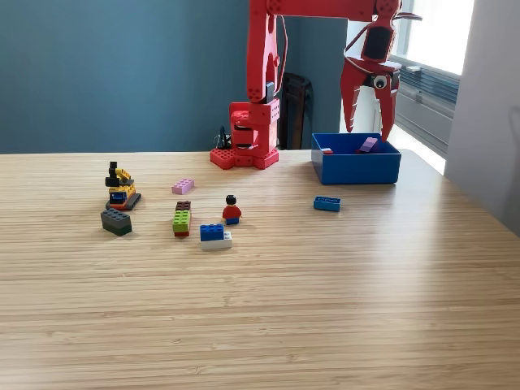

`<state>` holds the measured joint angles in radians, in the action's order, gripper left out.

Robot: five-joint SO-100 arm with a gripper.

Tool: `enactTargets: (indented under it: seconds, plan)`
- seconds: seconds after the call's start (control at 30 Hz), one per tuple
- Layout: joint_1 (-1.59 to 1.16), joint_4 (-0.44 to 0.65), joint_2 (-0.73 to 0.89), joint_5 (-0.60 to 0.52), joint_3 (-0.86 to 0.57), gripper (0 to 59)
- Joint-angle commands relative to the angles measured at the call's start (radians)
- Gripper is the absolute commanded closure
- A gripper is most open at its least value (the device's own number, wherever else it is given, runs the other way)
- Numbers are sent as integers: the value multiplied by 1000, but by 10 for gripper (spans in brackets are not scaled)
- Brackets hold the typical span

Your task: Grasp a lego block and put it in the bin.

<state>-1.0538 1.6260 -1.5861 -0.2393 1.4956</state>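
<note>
Pincer (370,122) spread wide, gripping nothing, poised directly above bin (356,168) near counter's (325,325) far right corner; purple block (369,145) already lying inside. Best now: lift clear of walls, swing toward nearest loose piece, blue block (327,203) just in front of bin, descend square across its short sides. No legible brands or writing.

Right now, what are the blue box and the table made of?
The bin looks like smooth, hard blue plastic: even colour, thin straight walls, slight sheen. The table looks like light wood or a wood-look laminate with a matte finish: fine parallel grain lines run across it. Which one, the view cannot settle.
</note>
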Motion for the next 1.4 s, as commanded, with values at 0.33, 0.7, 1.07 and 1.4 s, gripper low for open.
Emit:
enactTargets:
  seconds: [0.33, 0.7, 1.07, 1.4]
  plan:
    - [476, 12, -75, 77, -123, 371]
    - [555, -9, -75, 115, -109, 370]
    - [681, -97, -74, 137, -84, 371]
    - [933, -209, -74, 229, 26, 349]
